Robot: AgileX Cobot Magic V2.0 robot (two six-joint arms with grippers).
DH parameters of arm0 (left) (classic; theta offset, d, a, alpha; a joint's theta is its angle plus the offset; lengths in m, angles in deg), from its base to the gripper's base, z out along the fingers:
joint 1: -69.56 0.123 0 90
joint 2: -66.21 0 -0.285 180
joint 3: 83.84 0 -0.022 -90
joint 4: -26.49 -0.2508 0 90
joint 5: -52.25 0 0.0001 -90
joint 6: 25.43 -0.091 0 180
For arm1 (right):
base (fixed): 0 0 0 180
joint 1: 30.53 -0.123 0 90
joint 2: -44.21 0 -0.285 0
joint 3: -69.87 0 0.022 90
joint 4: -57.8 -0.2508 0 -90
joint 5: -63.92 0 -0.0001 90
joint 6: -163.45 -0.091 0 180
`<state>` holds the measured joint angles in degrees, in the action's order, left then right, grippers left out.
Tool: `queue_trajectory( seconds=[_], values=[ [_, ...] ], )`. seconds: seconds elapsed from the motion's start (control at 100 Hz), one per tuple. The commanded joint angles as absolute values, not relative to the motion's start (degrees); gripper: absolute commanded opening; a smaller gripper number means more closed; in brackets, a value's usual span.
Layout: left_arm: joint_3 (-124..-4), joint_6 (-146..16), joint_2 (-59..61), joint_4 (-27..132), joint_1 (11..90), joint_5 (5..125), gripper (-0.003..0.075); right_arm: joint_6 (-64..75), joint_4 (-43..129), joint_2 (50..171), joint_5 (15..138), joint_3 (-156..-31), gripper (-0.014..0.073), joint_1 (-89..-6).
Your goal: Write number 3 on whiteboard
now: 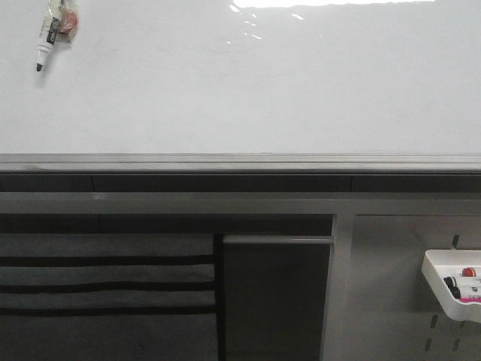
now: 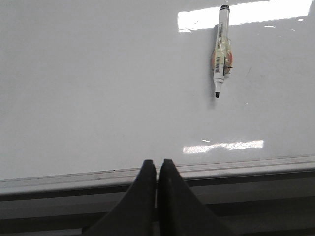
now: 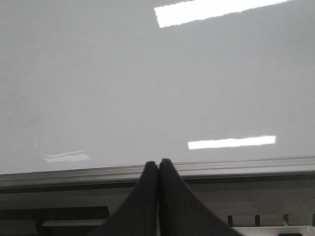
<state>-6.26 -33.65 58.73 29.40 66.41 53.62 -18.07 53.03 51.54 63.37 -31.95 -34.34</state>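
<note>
Two pairs of fingers, both pressed together and holding nothing. Left fingers (image 2: pixel 157 169): black tips meet in a closed seam, sitting over the grey rail (image 2: pixel 236 167) at the lower edge of the whiteboard (image 2: pixel 98 83). Right fingers (image 3: pixel 158 169): same state, tips touching, over the same rail, with bare glossy board beyond them.

Outward from my left fingers: a marker (image 2: pixel 221 51) is stuck on the board surface, well apart from the tips. White barrel, black tip uncapped, a printed label and an orange-and-white patch around its middle. In the front view the marker (image 1: pixel 51 34) sits at the board's upper left corner, tilted, tip pointing down.

Whiteboard fills the upper half of the front view. Surface white, with glare streaks from ceiling lights. No digit 3 visible on it in any view; board reads as unmarked.

Below the rail, front view: dark shelving with horizontal slats (image 1: pixel 105 282) at left. Lower right, a grey perforated panel (image 1: pixel 391 286) carries a white tray (image 1: pixel 440 282) holding markers (image 1: pixel 466 289), one with a pink part.
</note>
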Motion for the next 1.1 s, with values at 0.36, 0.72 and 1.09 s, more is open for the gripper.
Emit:
queue_trajectory(
  seconds=[0.36, 0.72, 1.09],
  values=[
    [-6.1, -32.9, 60.6, 30.0, 66.1, 48.9, -0.0018, -17.6, 53.1, 50.4, 58.5, -30.7, -0.0074, -33.9],
    [-6.1, -32.9, 60.6, 30.0, 66.1, 48.9, -0.0018, -17.6, 53.1, 50.4, 58.5, -30.7, -0.0074, -33.9],
    [-6.1, -32.9, 60.6, 31.6, 66.1, 45.7, -0.0018, -16.5, 56.4, 50.4, 58.6, -31.0, -0.0074, -33.9]
  ],
)
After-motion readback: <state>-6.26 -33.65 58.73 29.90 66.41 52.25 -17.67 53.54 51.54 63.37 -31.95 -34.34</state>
